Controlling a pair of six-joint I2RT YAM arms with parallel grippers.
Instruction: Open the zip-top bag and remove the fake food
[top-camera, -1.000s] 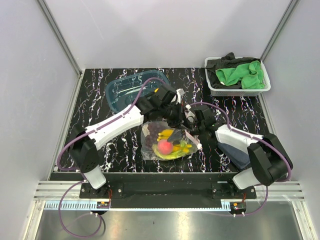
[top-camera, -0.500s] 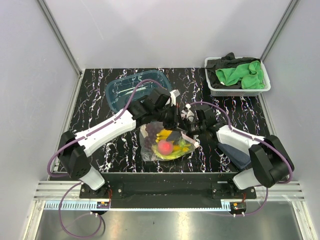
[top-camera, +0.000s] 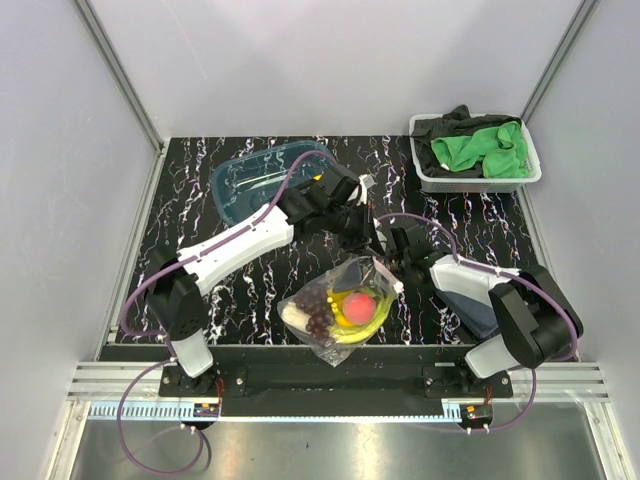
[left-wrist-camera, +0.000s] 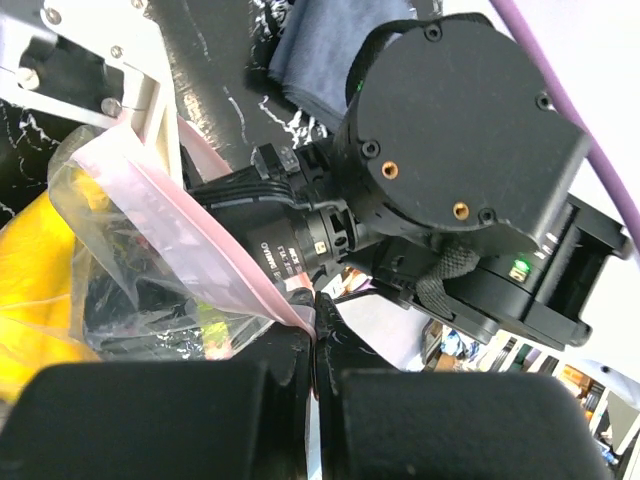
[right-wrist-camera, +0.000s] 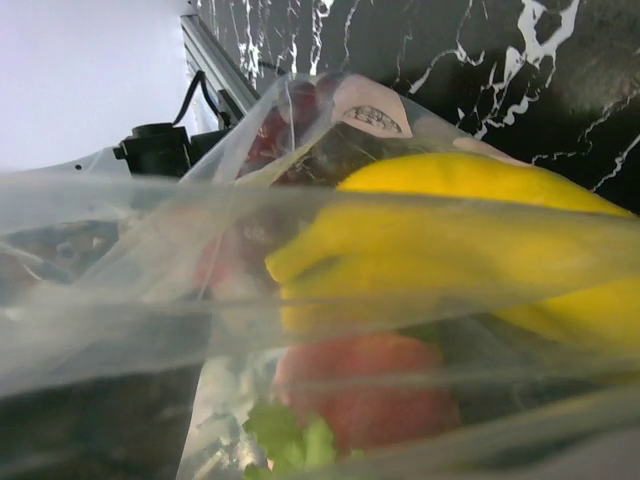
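The clear zip-top bag (top-camera: 338, 312) hangs tilted toward the table's near edge, with its upper corner raised. The fake food inside is a pink-red peach (top-camera: 360, 303), a yellow banana bunch (top-camera: 368, 325) and dark grapes (top-camera: 318, 305). My left gripper (top-camera: 366, 236) is shut on the pink zip strip (left-wrist-camera: 200, 240), which is pinched between its fingertips (left-wrist-camera: 316, 335). My right gripper (top-camera: 398, 262) sits right against the bag's upper right edge. Its own view is filled by plastic, the banana bunch (right-wrist-camera: 470, 240), the peach (right-wrist-camera: 370, 390) and green leek leaves (right-wrist-camera: 290, 435); its fingers are hidden.
A blue-tinted clear tray (top-camera: 265, 180) lies at the back left. A white basket (top-camera: 428, 182) holding green and black cloths stands at the back right. A dark blue cloth (top-camera: 470, 305) lies under my right arm.
The bag has swung toward the near edge, and the food has slid to its lower end. My left gripper still holds the zip strip in place.
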